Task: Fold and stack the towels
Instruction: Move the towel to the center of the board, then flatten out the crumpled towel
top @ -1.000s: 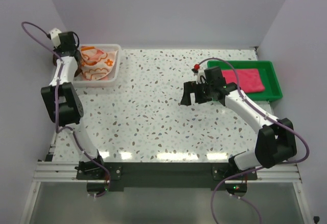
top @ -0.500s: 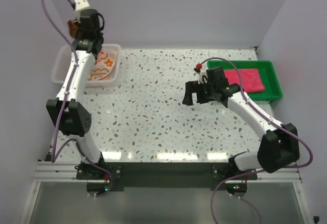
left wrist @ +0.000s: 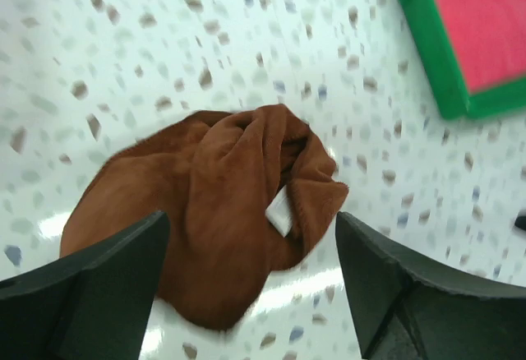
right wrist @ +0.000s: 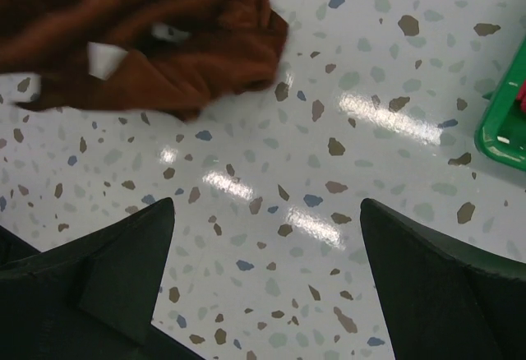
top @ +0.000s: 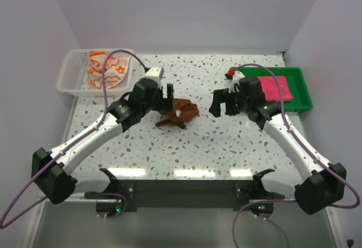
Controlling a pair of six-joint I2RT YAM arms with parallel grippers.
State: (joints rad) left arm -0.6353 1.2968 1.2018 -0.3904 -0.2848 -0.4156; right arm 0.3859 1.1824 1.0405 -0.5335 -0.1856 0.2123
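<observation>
The top external camera looks steeply down from above and behind the arm bases over the whole speckled white table [top: 186, 146], while each wrist camera sits close, facing the tabletop, both sharing the crumpled dark brown cloth towel [left wrist: 222, 212] and a corner of the green plastic tray [left wrist: 429, 56].

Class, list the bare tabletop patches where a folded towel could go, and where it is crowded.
Free: far strip between white basket and green tray; near strip before brown towel. Crowded: centre, left gripper and right gripper by that towel.

A white mesh basket [top: 72, 77] sits far left on the speckled table [top: 186, 146], a green tray [top: 303, 87] far right.
</observation>
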